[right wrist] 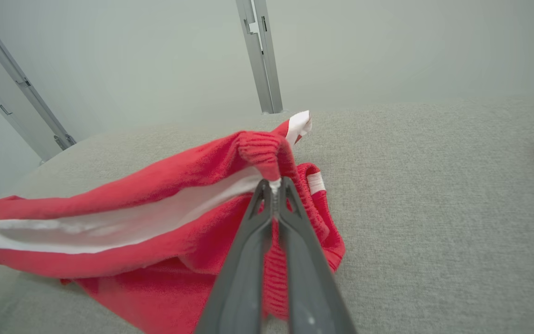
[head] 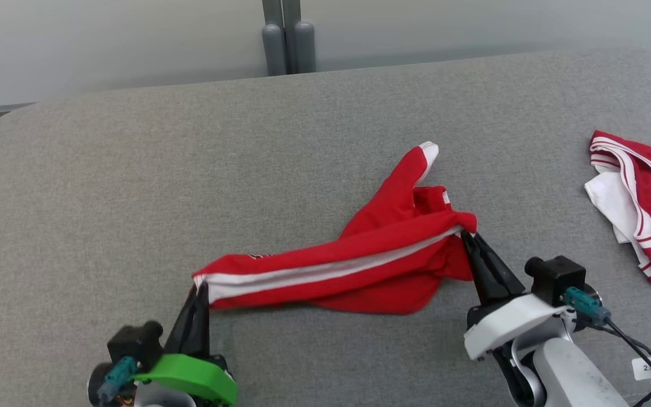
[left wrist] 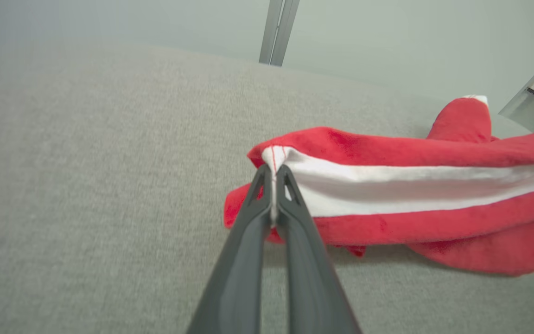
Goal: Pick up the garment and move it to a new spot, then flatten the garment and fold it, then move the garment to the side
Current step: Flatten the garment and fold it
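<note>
The red garment (head: 359, 254) lies near the middle of the grey bench (head: 133, 169), bunched rather than flat, with one white-tipped end pointing toward the far edge. Its white-striped edge runs taut between the two grippers.

The left gripper (head: 201, 289) has its jaws closed on the near-left corner of that stripe; in the left wrist view the white hem is pinched between the tips. The right gripper (head: 465, 236) has its jaws closed on the ribbed waistband end at the right. A loose fold hangs below the stripe and rests on the bench. A second red and white garment (head: 642, 203) lies well apart at the right edge.

The step in hand looks like the pick-up: both grips are set, but most of the cloth is not yet off the bench.

The next move probably calls for both arms to rise together, keeping the stripe taut without pulling it from either pinch. They would then carry the garment to a bare part of the bench away from the second one and lay it down spread out for flattening.
</note>
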Controlling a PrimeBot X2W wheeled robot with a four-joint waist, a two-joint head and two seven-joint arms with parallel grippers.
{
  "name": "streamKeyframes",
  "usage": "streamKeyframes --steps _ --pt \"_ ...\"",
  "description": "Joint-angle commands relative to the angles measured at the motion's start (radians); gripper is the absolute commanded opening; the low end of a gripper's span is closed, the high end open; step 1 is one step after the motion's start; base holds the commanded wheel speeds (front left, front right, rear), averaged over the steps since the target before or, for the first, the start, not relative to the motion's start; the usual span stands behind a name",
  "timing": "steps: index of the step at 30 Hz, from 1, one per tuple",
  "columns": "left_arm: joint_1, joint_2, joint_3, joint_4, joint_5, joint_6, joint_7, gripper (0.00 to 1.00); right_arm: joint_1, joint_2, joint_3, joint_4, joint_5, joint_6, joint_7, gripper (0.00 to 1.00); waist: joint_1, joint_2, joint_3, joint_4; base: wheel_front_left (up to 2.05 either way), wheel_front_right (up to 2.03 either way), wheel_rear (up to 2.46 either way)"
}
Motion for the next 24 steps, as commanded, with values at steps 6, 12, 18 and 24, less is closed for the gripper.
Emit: streamKeyframes --steps 6,12,18,24 --pt "-0.097 0.004 0.072 -0.203 0.06 -0.034 0.0 0.0 -0.073 0.016 -0.004 -0.07 0.011 0.0 -0.003 0.0 0.0 0.0 -0.033 -0.013 0.0 0.0 0.0" --pt "-0.259 0.011 0.136 -0.296 0.15 -0.049 0.0 0.0 -0.196 -0.005 0.007 -0.125 0.033 0.0 -0.003 0.0 0.0 0.0 -0.038 -0.027 0.0 0.0 0.0" --pt "-0.467 0.07 0.152 -0.241 0.208 -0.055 0.0 0.0 -0.388 -0.046 0.056 -0.091 0.042 0.0 -0.003 0.0 0.0 0.0 0.021 -0.033 0.0 0.0 0.0" --pt "-0.722 0.103 0.143 -0.106 0.251 -0.056 0.0 0.0 -0.641 -0.051 0.069 0.038 0.025 0.0 -0.003 0.0 0.0 0.0 0.179 -0.014 0.0 0.0 0.0"
